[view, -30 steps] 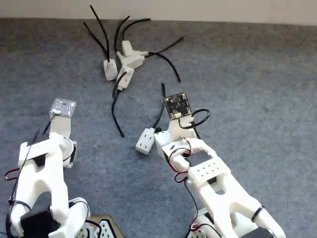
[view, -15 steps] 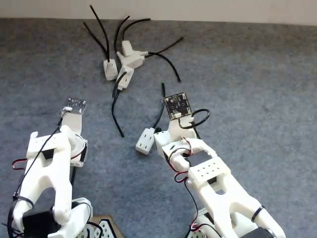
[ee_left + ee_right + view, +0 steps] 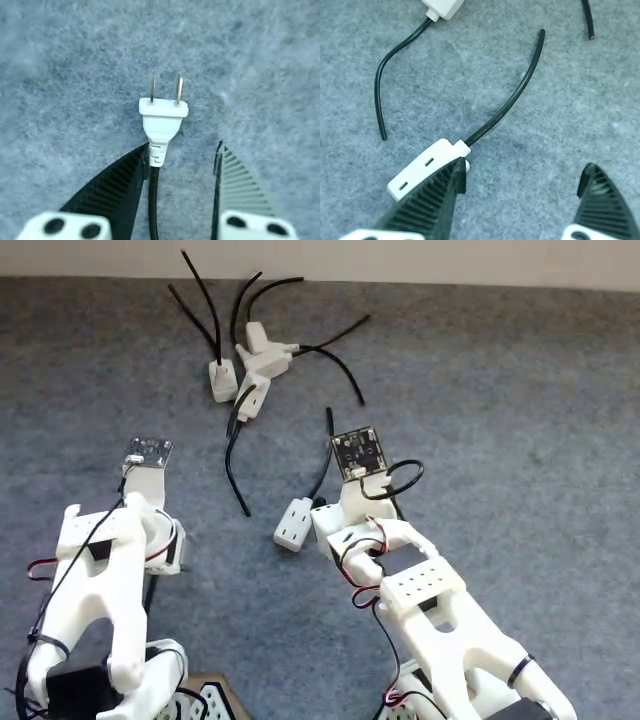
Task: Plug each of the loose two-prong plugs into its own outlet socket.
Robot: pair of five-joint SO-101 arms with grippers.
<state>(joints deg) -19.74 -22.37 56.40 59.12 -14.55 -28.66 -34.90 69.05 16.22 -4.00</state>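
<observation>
A white two-prong plug (image 3: 163,117) lies on the grey carpet, prongs pointing away from my left gripper (image 3: 182,147). That gripper is open, and the plug's black cord (image 3: 153,200) runs alongside one finger. In the high view the left arm (image 3: 105,570) covers this plug. A white outlet socket (image 3: 422,170) (image 3: 294,523) rests against one finger of my open right gripper (image 3: 526,167). Its slots face up, and its black cord (image 3: 512,97) trails away. The rest of the gap between the right fingers holds nothing.
A cluster of white plugs and sockets (image 3: 250,370) with black cords lies at the far middle of the carpet. One of those pieces (image 3: 442,7) trails a curved cord (image 3: 395,55). Open carpet stretches to the far left and right.
The left arm has swung to the right, toward the middle of the carpet. The right arm and the socket have not moved.
</observation>
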